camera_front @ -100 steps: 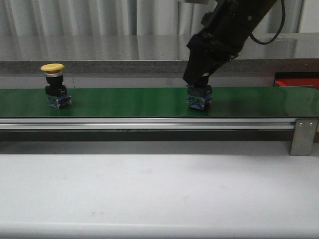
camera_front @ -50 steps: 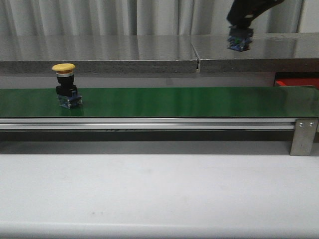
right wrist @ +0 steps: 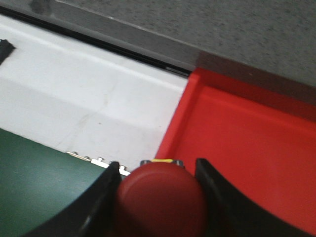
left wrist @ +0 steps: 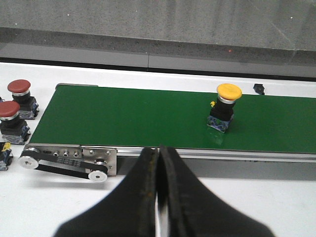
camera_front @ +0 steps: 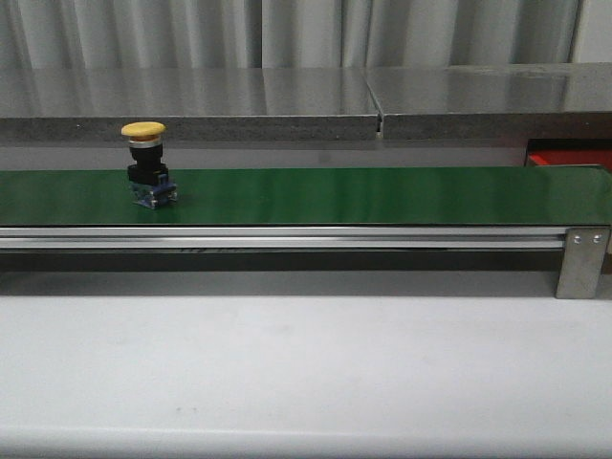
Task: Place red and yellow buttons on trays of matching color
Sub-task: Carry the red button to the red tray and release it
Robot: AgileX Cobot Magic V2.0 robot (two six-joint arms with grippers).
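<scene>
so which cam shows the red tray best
The right wrist view: the red tray fills much of it, showing its flat floor and raised rim, with the right gripper holding a red button beside it. The front view catches only a red sliver behind the belt's right end. The left wrist view misses it.

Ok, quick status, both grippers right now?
Left gripper: shut, nothing between its fingers.
Right gripper: shut on the red button, beside the edge of the red tray.
</scene>
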